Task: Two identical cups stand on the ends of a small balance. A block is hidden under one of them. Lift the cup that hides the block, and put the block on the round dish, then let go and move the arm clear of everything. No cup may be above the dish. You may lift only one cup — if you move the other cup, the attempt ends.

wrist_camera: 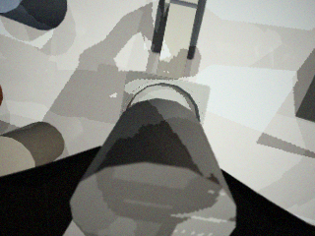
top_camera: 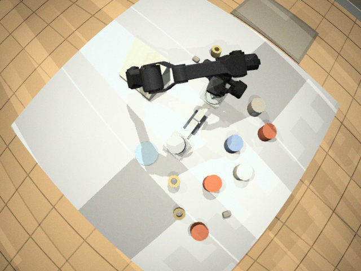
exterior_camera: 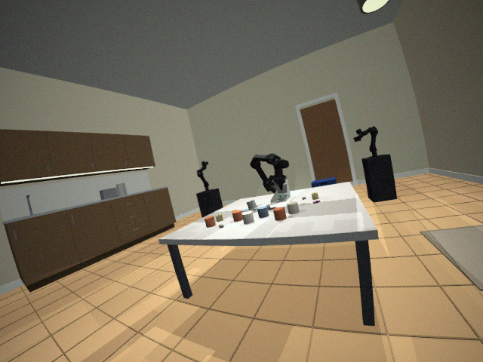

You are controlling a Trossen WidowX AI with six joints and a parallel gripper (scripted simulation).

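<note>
My gripper (top_camera: pixel 217 88) (wrist_camera: pixel 156 161) is shut on a grey cup (wrist_camera: pixel 153 197), above the balance's end nearer the arm. Pale pan surface and a ring show past the cup's lower edge, so it appears slightly raised. A small green patch shows in that pan; I cannot tell whether it is the block. The other cup (top_camera: pixel 176 143) (exterior_camera: pixel 251 204) stands on the far end of the balance (top_camera: pixel 196 119) (wrist_camera: pixel 179 25). The light blue round dish (top_camera: pixel 146 153) lies beside that end, with no cup above it.
Orange cylinders (top_camera: pixel 212 183) (top_camera: pixel 268 131) (top_camera: pixel 199 231), a blue cylinder (top_camera: pixel 234 143) and pale cylinders (top_camera: pixel 244 171) (top_camera: pixel 256 106) stand to the right and front. Yellow rings (top_camera: pixel 174 181) (top_camera: pixel 179 213) (top_camera: pixel 216 51) and small grey pieces (top_camera: pixel 226 214) (top_camera: pixel 196 58) lie around.
</note>
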